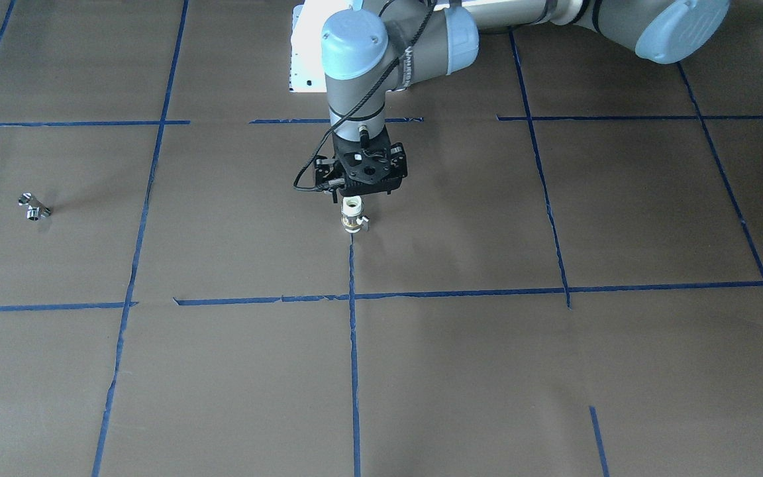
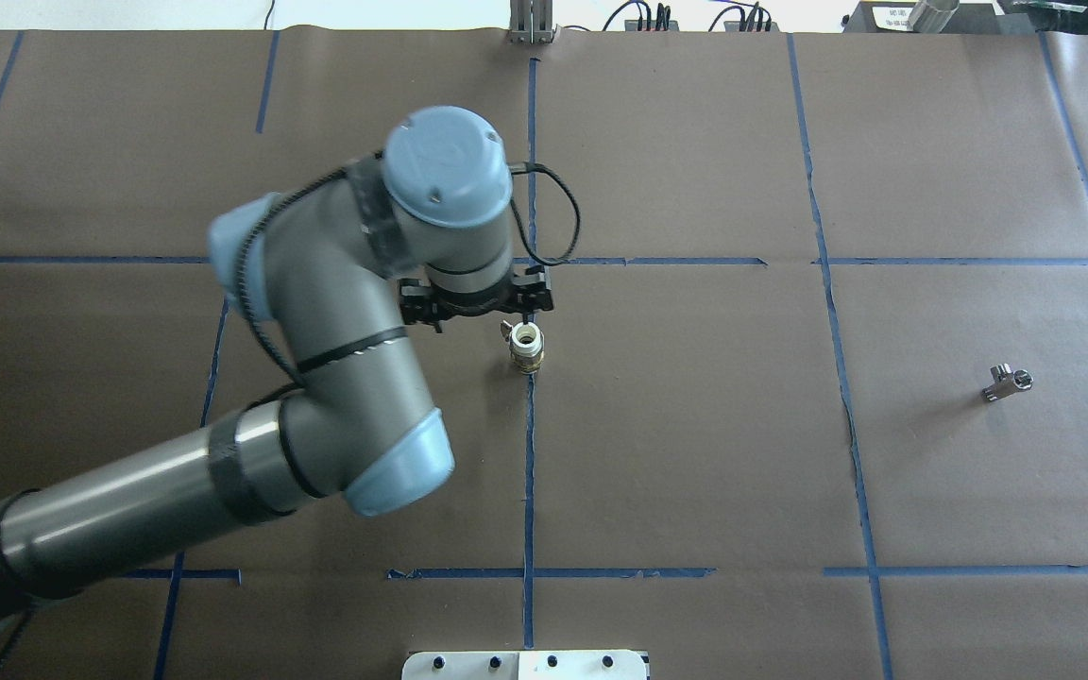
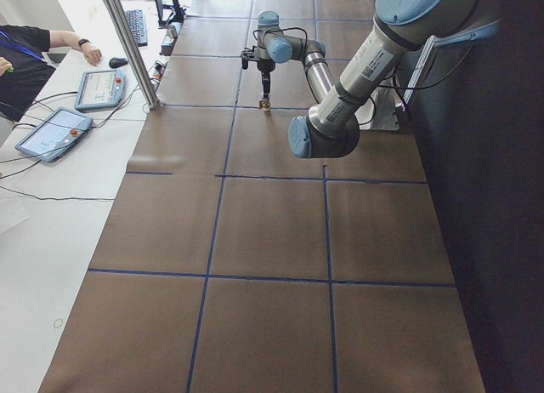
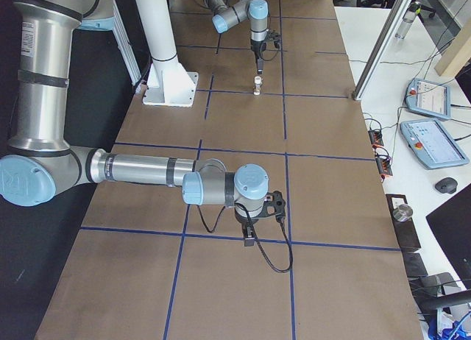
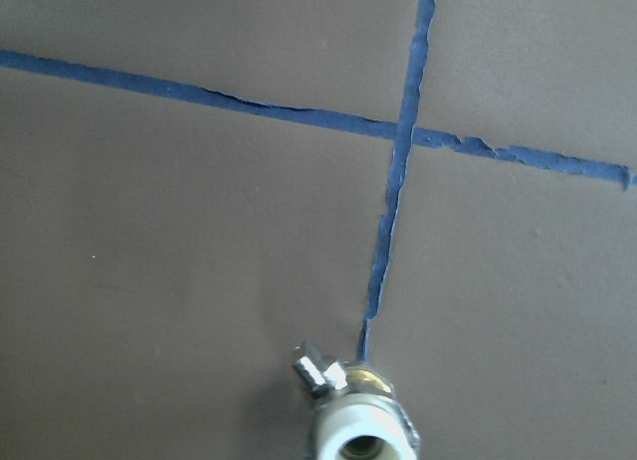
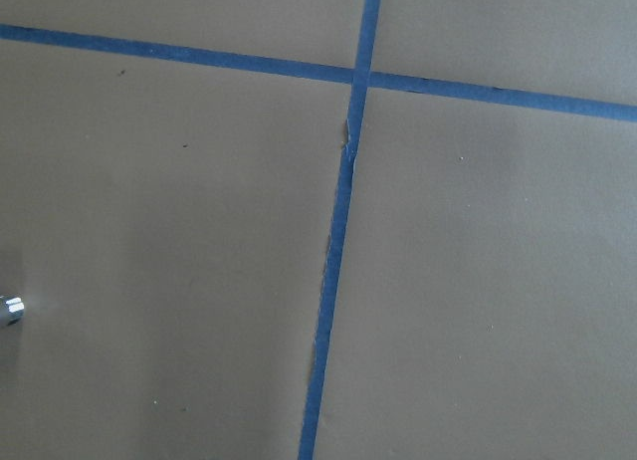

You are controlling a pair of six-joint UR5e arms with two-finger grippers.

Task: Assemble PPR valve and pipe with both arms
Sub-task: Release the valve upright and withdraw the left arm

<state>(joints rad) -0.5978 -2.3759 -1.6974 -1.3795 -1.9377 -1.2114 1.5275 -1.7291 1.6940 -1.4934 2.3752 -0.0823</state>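
The PPR valve (image 1: 353,216) stands upright on the brown paper at the table's middle, on a blue tape line, with its white end up. It also shows in the overhead view (image 2: 526,348) and at the bottom edge of the left wrist view (image 5: 358,425). My left gripper (image 1: 357,193) points straight down just above the valve's top, and its jaws look spread and empty. The chrome pipe (image 2: 1007,382) lies alone far off on my right side (image 1: 34,207); a sliver of it shows in the right wrist view (image 6: 10,309). My right gripper (image 4: 250,241) hangs low over the paper; I cannot tell whether it is open or shut.
Blue tape lines (image 2: 530,472) divide the brown paper into squares. A white pedestal plate (image 4: 169,86) sits at the robot's side. An aluminium post (image 3: 127,44) and the operators' tablets (image 3: 51,133) stand beyond the far table edge.
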